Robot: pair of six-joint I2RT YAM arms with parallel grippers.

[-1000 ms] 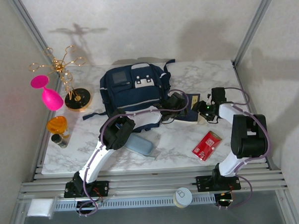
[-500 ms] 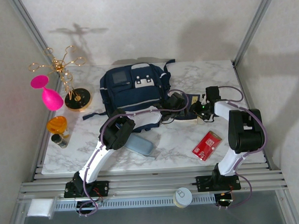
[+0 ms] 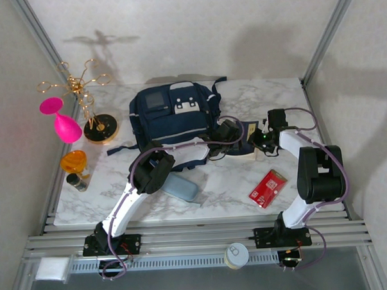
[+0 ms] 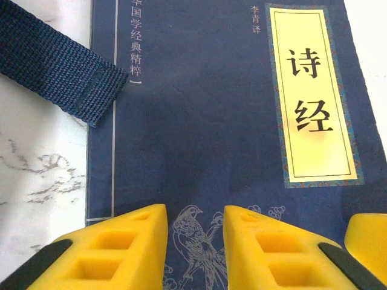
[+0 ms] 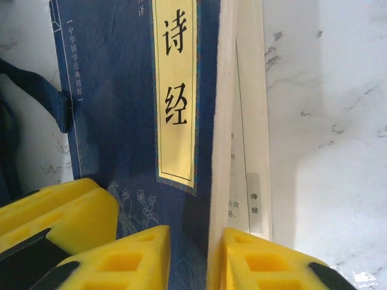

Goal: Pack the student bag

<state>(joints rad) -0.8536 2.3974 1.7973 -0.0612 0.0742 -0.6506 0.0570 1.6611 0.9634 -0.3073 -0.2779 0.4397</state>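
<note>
Fingers of the left gripper [image 4: 195, 241] rest slightly apart on the navy book [image 4: 211, 121]. Right gripper [image 5: 196, 260] straddles its cover edge, narrow — gripping or not, can't tell.

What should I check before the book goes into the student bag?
1. Grip: the right end effector has a finger on either side of the book at its page edge. Firm clamp: cannot tell.
2. Second arm: the left end effector has its fingers apart over the cover, with nothing between them. Ok.
3. Book free to lift: the end of the bag's strap lies across one cover edge. Not ok.
4. Cover shut flat: a printed inner page shows beside the cover edge in the right wrist view. Cannot tell.
5. Opening of the student bag: no open compartment can be made out from above. Cannot tell.
</note>
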